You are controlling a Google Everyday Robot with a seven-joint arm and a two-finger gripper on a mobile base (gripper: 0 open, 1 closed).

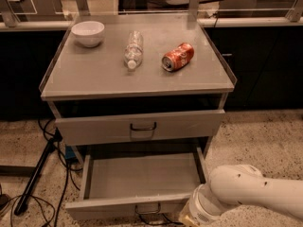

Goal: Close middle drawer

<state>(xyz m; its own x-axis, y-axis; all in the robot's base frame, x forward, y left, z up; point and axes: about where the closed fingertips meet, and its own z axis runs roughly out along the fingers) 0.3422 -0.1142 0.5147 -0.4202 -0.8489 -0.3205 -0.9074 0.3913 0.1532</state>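
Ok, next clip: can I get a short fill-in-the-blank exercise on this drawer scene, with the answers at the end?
1. The middle drawer is pulled out and its tray is ____.
2. The white bowl sits at the back ____ corner of the cabinet top.
3. The red can lies on its ____, beside the plastic bottle.
4. The gripper is at the picture's bottom edge, by the middle drawer's front ____ corner.

Missing words: empty; left; side; right.

speckled terrazzo floor [267, 138], dark counters [267, 65]
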